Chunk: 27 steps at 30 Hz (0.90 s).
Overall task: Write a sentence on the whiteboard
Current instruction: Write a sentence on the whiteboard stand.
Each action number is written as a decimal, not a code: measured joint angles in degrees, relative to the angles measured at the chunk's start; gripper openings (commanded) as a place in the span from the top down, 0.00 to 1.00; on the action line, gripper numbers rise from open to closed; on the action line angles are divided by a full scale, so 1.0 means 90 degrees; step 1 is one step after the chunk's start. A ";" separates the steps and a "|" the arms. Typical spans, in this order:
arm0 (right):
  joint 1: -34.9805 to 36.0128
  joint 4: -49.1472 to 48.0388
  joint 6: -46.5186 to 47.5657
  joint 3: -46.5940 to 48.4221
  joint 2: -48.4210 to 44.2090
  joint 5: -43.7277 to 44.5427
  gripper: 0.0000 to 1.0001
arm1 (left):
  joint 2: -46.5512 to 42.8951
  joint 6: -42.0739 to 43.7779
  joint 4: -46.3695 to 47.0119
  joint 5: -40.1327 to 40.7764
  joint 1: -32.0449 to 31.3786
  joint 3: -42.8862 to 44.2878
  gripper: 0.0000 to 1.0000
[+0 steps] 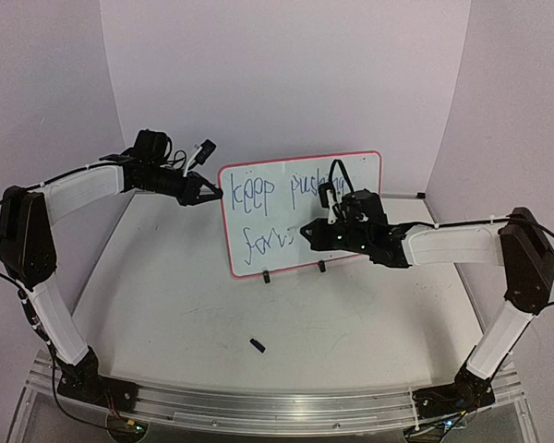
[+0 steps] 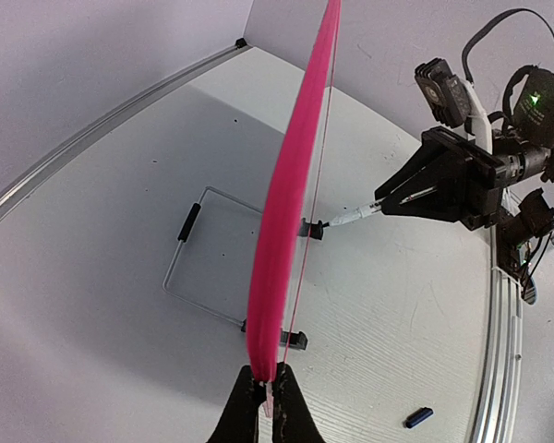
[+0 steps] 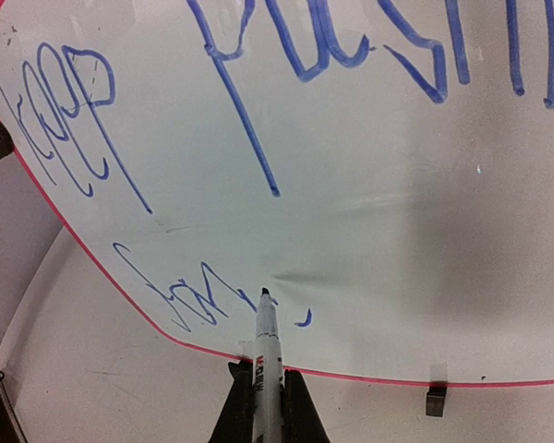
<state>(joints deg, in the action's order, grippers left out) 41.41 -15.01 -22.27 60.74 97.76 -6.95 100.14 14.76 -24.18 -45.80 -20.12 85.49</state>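
Note:
The whiteboard (image 1: pixel 286 217) stands upright on the table, white with a thin pink rim (image 2: pixel 291 194). My left gripper (image 1: pixel 212 192) is shut on its left edge; in the left wrist view the fingers (image 2: pixel 245 406) pinch the rim. My right gripper (image 3: pixel 268 392) is shut on a white marker (image 3: pixel 269 355) whose tip touches the board's lower line. The sentence (image 1: pixel 295 187) is thin blue lettering: "keep" (image 3: pixel 74 120) and part of "pushing" on the upper line, and the first letters of "forward" (image 3: pixel 189 295) below. The right arm hides the end of both lines in the top view.
A small dark marker cap (image 1: pixel 257 344) lies on the table in front of the board. The board rests on black clip feet (image 3: pixel 434 400) and a wire stand (image 2: pixel 180 263). White walls close the table in on the back and sides.

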 measured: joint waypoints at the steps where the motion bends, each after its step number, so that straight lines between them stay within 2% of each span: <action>1: 0.0000 0.0002 0.0001 0.0001 0.0000 -0.0043 1.00 | 0.0000 0.0000 0.0000 0.0000 -0.0001 0.0000 1.00; 27: 0.0010 0.0239 -0.0033 0.0288 0.0457 0.0026 1.00 | 0.0000 0.0000 0.0005 0.0018 -0.0015 0.0000 1.00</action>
<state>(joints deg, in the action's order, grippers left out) 41.50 -12.86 -22.57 63.33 101.87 -6.71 100.14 14.76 -24.14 -45.64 -20.25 85.49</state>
